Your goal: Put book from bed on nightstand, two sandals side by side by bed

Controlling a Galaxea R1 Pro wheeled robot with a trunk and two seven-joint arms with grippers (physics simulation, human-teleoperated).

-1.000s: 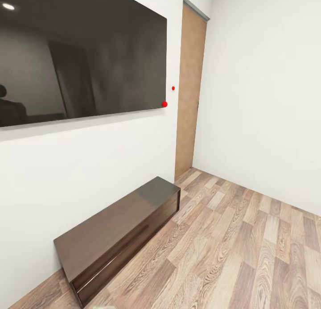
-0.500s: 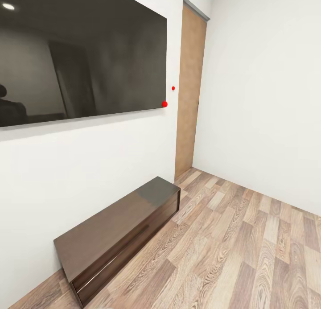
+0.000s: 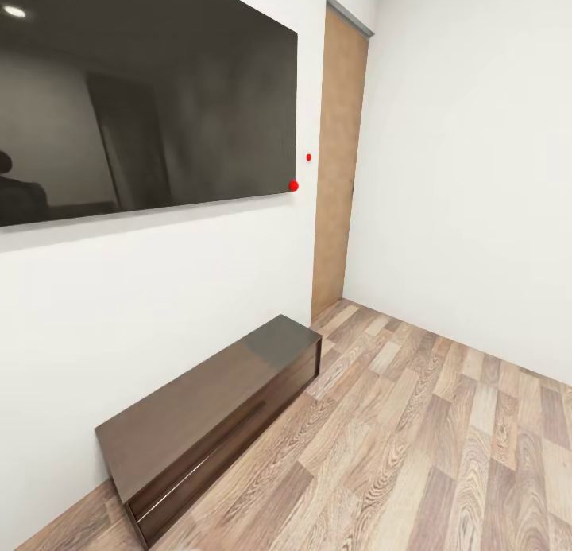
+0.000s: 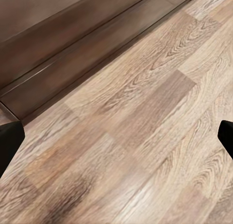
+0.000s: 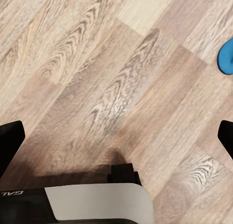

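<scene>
Right wrist view looks down on the wood floor, and at its edge a rounded bit of bright blue lies flat on the planks: most likely one sandal, with the rest of it cut off by the frame. The right hand is spread wide, its two dark fingertips sitting at opposite borders with nothing between them. The left hand is just as wide and empty above bare planks, near the front of the long dark bench. From the head camera the robot faces a white wall with a big black screen, the low bench beneath it and a tan door in the corner. A flip-flop of this kind should be light, thin and bendy, and it lies flush on the floor, so pinching the sole edge from the side, or catching the strap, looks the safest hold; a straight-down grab may just press it flat and slip.
</scene>
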